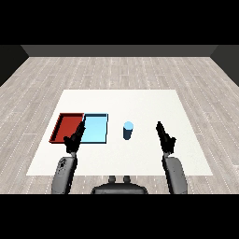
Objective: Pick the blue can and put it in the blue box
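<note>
You see a white rectangular table (140,158) standing on a floor of grey wooden planks (116,70). On the left part of the table lie two shallow trays side by side, touching along one edge: a red rectangular tray (62,126) on the outside and a light blue rectangular tray (99,135) next to it, closer to the middle. The small blue cylindrical can (128,130) stands upright on the bare table surface, just to the right of the light blue tray and apart from it; it is not inside any tray. You can see that nothing touches the can. The robot's right hand (165,137) is to the right of the can, well apart from it, with its black fingers stretched forward and straight, so it is released and grasps nothing. The robot's left hand (74,138) hangs over the front edge of the trays, about where the red tray and the light blue tray meet; its fingers also point forward and look relaxed, and it holds nothing. Both grey forearms (174,173) come in from the lower corners of the view, the left one below the trays and the right one below the right hand.
</note>
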Controlling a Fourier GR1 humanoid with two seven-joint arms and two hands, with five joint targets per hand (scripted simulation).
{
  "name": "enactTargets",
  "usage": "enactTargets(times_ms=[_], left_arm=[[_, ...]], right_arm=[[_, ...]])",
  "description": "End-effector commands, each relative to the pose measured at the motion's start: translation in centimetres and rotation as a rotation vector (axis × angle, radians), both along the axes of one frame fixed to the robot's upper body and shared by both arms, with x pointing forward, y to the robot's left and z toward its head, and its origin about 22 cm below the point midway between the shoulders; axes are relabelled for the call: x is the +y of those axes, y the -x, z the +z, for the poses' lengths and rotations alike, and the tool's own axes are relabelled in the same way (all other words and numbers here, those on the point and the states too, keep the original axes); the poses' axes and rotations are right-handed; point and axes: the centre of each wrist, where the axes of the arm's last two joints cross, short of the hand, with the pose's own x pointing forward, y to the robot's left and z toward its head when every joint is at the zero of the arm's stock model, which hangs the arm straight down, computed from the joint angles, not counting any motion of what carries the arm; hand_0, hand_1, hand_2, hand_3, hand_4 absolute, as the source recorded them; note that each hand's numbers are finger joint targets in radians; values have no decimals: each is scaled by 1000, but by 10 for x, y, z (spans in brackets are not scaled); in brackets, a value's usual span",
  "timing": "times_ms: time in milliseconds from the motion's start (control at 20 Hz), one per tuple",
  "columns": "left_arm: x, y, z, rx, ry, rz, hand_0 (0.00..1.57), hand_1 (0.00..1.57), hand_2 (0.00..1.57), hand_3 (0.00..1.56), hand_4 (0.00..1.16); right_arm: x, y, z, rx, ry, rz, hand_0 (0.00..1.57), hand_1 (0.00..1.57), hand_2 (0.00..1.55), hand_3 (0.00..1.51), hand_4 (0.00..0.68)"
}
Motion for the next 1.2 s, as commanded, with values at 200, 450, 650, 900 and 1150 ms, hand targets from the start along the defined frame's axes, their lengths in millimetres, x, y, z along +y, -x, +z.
enactTargets(times_ms=[200, 450, 650, 900, 1150], left_arm=[[2, 9, -3, -7, -17, 45, 0, 0, 0, 0, 0], [-6, 10, 6, -358, 58, -19, 0, 0, 0, 0, 0], [2, 12, -2, -377, 85, -22, 0, 0, 0, 0, 0], [3, 12, -12, -386, 79, -28, 0, 0, 0, 0, 0], [6, 4, 9, -389, 81, 6, 0, 0, 0, 0, 0]], right_arm=[[-39, 24, -5, 32, -3, 27, 0, 0, 0, 0, 0], [-31, 27, 5, -226, -273, 152, 0, 0, 0, 0, 0], [-34, 31, -4, -216, -260, 168, 0, 0, 0, 0, 0], [-47, 24, -1, -220, -299, 167, 0, 0, 0, 0, 0], [-50, 0, -2, -151, -304, 176, 0, 0, 0, 0, 0]])
